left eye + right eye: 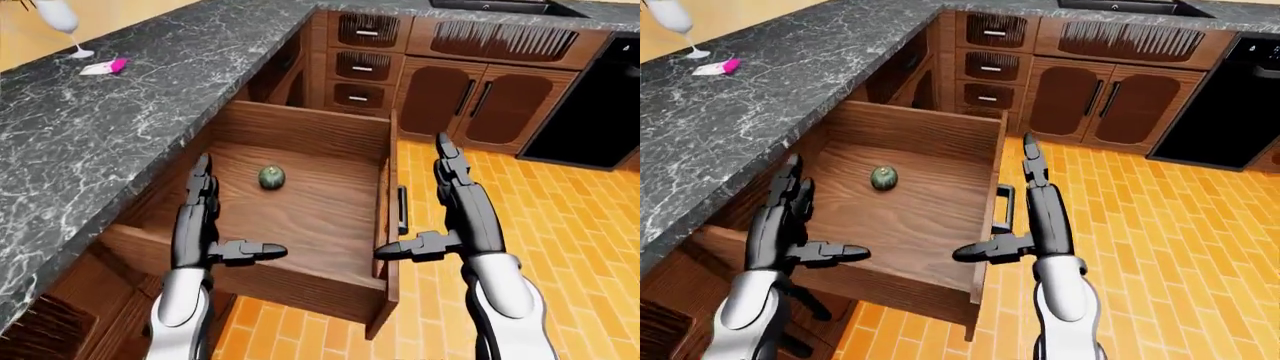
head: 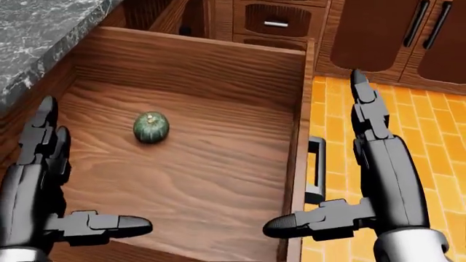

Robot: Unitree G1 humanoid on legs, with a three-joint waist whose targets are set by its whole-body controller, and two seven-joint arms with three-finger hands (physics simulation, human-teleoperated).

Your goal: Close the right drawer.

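Observation:
The right drawer (image 2: 218, 169) stands pulled far out from under the counter, a deep wooden box with a black handle (image 2: 315, 170) on its front panel at the right. Inside lies a small green squash (image 2: 151, 127), alone on the drawer floor. My left hand (image 2: 91, 169) hovers open over the drawer's lower left part, fingers straight and thumb pointing right. My right hand (image 2: 313, 153) is open too, held above the front panel and handle with its thumb reaching left over the drawer. Neither hand touches the wood as far as I can see.
A grey marble counter (image 1: 120, 112) runs along the left, with a white glass (image 1: 60, 22) and a pink item (image 1: 108, 67) at its far end. Small drawers (image 1: 362, 66), cabinet doors (image 1: 470, 101) and a black appliance (image 1: 590, 112) line the top. Orange tiled floor (image 1: 570, 247) lies to the right.

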